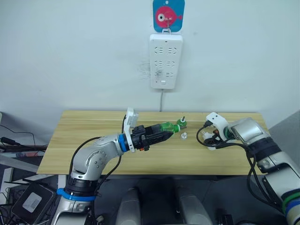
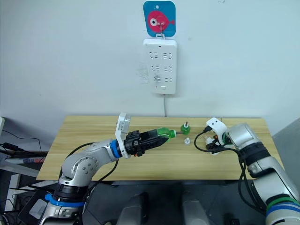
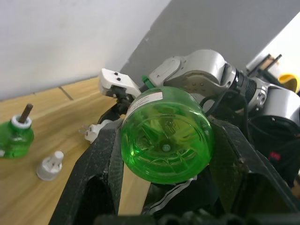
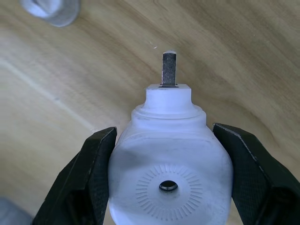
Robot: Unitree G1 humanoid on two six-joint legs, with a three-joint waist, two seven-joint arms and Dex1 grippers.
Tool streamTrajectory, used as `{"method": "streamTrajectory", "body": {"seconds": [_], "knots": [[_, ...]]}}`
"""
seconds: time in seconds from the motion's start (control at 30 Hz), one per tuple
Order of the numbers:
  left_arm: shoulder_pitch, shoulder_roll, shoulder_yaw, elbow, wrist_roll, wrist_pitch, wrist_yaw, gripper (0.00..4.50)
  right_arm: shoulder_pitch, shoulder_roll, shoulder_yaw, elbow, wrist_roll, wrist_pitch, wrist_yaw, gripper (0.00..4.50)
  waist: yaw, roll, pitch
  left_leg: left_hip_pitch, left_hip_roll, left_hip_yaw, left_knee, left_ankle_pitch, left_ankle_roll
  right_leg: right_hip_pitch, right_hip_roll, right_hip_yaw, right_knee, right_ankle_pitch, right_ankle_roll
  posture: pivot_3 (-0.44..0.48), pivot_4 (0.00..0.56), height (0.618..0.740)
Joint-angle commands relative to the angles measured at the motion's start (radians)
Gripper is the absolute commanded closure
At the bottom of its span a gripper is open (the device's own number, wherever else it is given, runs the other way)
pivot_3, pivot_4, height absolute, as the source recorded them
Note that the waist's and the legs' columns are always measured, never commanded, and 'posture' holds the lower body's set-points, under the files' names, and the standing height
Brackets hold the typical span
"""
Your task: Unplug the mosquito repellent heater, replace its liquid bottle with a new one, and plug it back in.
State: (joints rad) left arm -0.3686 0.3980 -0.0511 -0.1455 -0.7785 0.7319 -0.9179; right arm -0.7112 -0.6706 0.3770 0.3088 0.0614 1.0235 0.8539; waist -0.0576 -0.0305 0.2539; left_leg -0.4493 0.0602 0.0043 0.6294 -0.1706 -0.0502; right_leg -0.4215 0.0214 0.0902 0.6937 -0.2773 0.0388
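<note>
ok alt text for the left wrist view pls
The left gripper holds a green bottle base-on between its black fingers. Beyond it on the wooden table stand a capless green bottle with a dark wick and a loose white cap.

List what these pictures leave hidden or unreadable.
1. Heater: its bottle socket is hidden by its own body in the right wrist view. In the head views the right tool covers it.
2. Held green bottle: its neck is hidden behind its base in the left wrist view. Label print too small.
</note>
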Motion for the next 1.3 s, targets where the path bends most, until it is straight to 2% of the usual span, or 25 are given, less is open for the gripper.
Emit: {"method": "streamTrajectory", "body": {"seconds": [0.03, 0.13, 0.23, 0.3, 0.37, 0.47, 0.6, 0.7, 0.87, 1.03, 1.17, 1.2, 1.3], "knots": [[-0.059, 0.013, 0.013, 0.048, 0.003, -0.018, -0.062, 2.27, 0.05, -0.058, -0.153, -0.29, 0.095, 0.133, 0.017, 1.56, -0.001, 0.0, 0.0, 0.0, 0.0, 0.0, 0.0, 0.0, 0.0, 0.0, 0.0, 0.0, 0.0, 0.0, 0.0, -0.092, 0.217, 0.74], [-0.111, 0.018, 0.029, 0.123, 0.016, -0.027, -0.079, 2.27, 0.122, -0.082, -0.28, -0.484, 0.182, 0.264, 0.011, 1.56, -0.003, 0.0, 0.0, -0.001, 0.0, -0.001, 0.0, 0.0, 0.0, 0.0, 0.0, -0.001, 0.0, 0.0, 0.0, -0.113, 0.208, 0.74], [-0.142, 0.023, 0.025, 0.158, 0.029, -0.03, -0.101, 2.27, 0.232, -0.113, -0.366, -0.632, 0.224, 0.288, -0.008, 1.56, -0.002, 0.0, 0.0, -0.001, 0.0, -0.002, 0.0, 0.0, 0.0, 0.0, 0.0, -0.002, -0.001, 0.0, 0.0, -0.13, 0.207, 0.74], [-0.15, 0.026, 0.023, 0.162, 0.029, -0.021, -0.113, 2.27, 0.285, -0.125, -0.389, -0.686, 0.236, 0.288, -0.03, 1.56, -0.004, 0.0, 0.0, -0.001, 0.0, -0.001, 0.0, 0.0, 0.0, 0.0, 0.0, -0.002, -0.003, 0.0, 0.0, -0.137, 0.206, 0.74], [-0.141, 0.048, -0.002, 0.142, 0.042, -0.015, -0.146, 2.27, 0.357, -0.175, -0.326, -0.713, 0.192, 0.21, -0.048, 1.56, -0.019, 0.0, 0.0, -0.002, 0.0, 0.0, 0.0, 0.0, 0.0, 0.0, -0.001, 0.0, -0.004, 0.001, 0.001, -0.152, 0.207, 0.74], [-0.13, 0.054, -0.012, 0.121, 0.044, -0.004, -0.151, 2.27, 0.363, -0.196, -0.181, -0.621, 0.099, 0.055, -0.082, 1.56, -0.032, 0.0, 0.0, -0.002, 0.0, 0.0, -0.001, 0.0, 0.0, 0.001, -0.001, -0.001, -0.006, 0.001, 0.002, -0.153, 0.208, 0.74], [-0.114, 0.054, -0.018, 0.089, 0.041, 0.012, -0.15, 2.27, 0.247, -0.172, -0.016, -0.359, -0.022, -0.132, -0.064, 1.56, -0.053, 0.0, 0.0, -0.001, 0.0, 0.002, -0.001, 0.0, 0.0, 0.0, -0.001, 0.001, -0.005, 0.001, 0.002, -0.14, 0.209, 0.74], [-0.094, 0.053, -0.017, 0.061, 0.039, 0.018, -0.138, 2.27, 0.135, -0.113, 0.064, -0.145, -0.073, -0.218, -0.026, 1.56, -0.057, 0.0, 0.0, -0.001, 0.0, 0.001, -0.001, 0.0, 0.0, 0.0, -0.001, 0.001, -0.005, 0.001, 0.002, -0.111, 0.209, 0.74], [-0.058, 0.059, -0.001, 0.013, 0.034, 0.034, -0.111, 2.27, 0.014, -0.049, 0.14, 0.084, -0.149, -0.327, 0.052, 1.56, -0.049, 0.0, 0.0, -0.001, 0.0, 0.0, -0.002, 0.0, 0.0, 0.0, 0.0, 0.0, -0.005, 0.002, 0.002, -0.072, 0.215, 0.74], [-0.026, 0.06, 0.012, -0.027, 0.021, 0.049, -0.082, 2.27, -0.027, -0.01, 0.137, 0.209, -0.193, -0.418, 0.083, 1.56, -0.029, 0.0, 0.0, -0.001, 0.0, 0.001, -0.001, 0.0, 0.0, 0.001, -0.001, 0.0, -0.005, 0.002, 0.002, -0.052, 0.221, 0.74], [-0.014, 0.06, 0.016, -0.038, 0.019, 0.054, -0.072, 2.27, -0.026, -0.006, 0.12, 0.232, -0.215, -0.462, 0.084, 0.14, -0.024, 0.0, 0.0, -0.001, 0.0, 0.0, 0.0, 0.0, 0.0, 0.001, -0.001, 0.0, -0.005, 0.002, 0.002, -0.056, 0.225, 0.74], [-0.012, 0.059, 0.017, -0.04, 0.019, 0.055, -0.071, 2.27, -0.022, -0.01, 0.116, 0.225, -0.217, -0.458, 0.091, 0.0, -0.024, 0.0, 0.0, -0.001, 0.0, 0.0, 0.0, 0.0, 0.0, 0.001, -0.001, 0.0, -0.005, 0.002, 0.002, -0.063, 0.227, 0.74], [-0.011, 0.057, 0.013, -0.035, 0.022, 0.056, -0.075, 2.27, -0.006, -0.039, 0.122, 0.17, -0.219, -0.427, 0.143, 0.0, -0.024, 0.0, 0.0, -0.001, 0.0, 0.0, 0.0, 0.0, 0.0, 0.001, -0.002, 0.0, -0.005, 0.002, 0.002, -0.071, 0.231, 0.74]]}}
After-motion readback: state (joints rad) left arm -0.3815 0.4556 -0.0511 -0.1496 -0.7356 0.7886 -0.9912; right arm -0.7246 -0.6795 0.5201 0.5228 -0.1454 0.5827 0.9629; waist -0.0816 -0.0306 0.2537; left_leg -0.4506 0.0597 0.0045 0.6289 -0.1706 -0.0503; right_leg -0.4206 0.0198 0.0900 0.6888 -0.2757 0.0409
